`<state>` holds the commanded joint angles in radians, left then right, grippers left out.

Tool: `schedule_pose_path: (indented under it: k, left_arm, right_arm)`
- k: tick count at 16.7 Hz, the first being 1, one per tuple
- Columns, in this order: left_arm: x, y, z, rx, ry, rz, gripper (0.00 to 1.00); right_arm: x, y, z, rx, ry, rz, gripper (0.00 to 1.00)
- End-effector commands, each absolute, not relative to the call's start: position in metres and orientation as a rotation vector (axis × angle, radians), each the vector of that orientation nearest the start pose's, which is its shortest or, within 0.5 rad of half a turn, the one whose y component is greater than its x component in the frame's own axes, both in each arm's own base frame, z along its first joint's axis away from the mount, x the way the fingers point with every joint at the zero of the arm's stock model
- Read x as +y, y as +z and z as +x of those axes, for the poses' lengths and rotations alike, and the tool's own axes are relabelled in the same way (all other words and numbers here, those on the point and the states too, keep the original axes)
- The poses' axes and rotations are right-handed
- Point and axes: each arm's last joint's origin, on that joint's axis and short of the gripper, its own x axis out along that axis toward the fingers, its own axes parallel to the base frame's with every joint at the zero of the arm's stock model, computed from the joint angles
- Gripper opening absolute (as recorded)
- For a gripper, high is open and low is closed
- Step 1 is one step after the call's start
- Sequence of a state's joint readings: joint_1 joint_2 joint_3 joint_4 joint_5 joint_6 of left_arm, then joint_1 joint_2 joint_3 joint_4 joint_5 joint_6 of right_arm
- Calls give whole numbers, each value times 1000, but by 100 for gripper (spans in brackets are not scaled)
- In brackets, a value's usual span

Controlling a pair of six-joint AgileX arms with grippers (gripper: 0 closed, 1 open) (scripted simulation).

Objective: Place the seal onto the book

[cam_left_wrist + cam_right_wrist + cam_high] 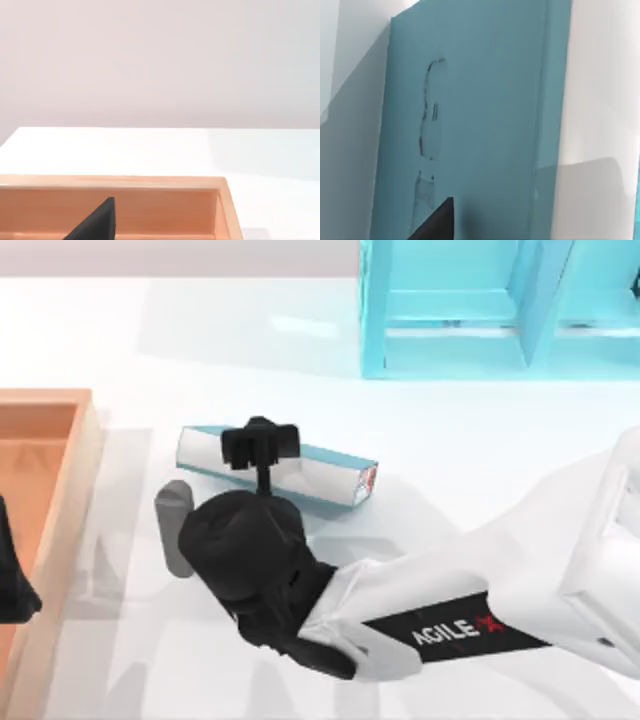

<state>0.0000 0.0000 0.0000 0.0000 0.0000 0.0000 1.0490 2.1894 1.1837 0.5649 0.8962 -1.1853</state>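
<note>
My right gripper (258,445) is hovering directly above the thick teal-blue hardcover book (325,472), whose long axis runs left-right. I cannot tell its finger state. My left arm is idling over the orange-brown wooden tray (55,430) to the book's left.

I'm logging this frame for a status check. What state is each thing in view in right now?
book: closed, standing on its long edge on the table, cover facing sideways.
right gripper: poised directly over the book.
left gripper: parked over the wooden tray.
wooden tray: flat at the table's left edge, open side up.
shelf unit: standing upright at the table's far right.
</note>
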Motion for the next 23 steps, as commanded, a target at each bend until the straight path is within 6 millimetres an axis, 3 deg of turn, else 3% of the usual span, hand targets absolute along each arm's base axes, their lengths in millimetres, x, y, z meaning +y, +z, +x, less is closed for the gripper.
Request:
schedule_pose_path:
  k: [9,12,18,20,23]
  left_arm:
    - [-1,160,106,0,0,0,100]
    - [-1,160,106,0,0,0,100]
    - [-1,160,106,0,0,0,100]
    - [-1,160,106,0,0,0,100]
    - [-1,160,106,0,0,0,100]
  right_arm:
    - [372,101,231,121,306,-1553,100]
    - [376,99,198,149,308,-1577,100]
    - [375,107,104,131,308,-1555,100]
    - [373,111,88,116,307,-1549,100]
    - [373,111,87,114,306,-1549,100]
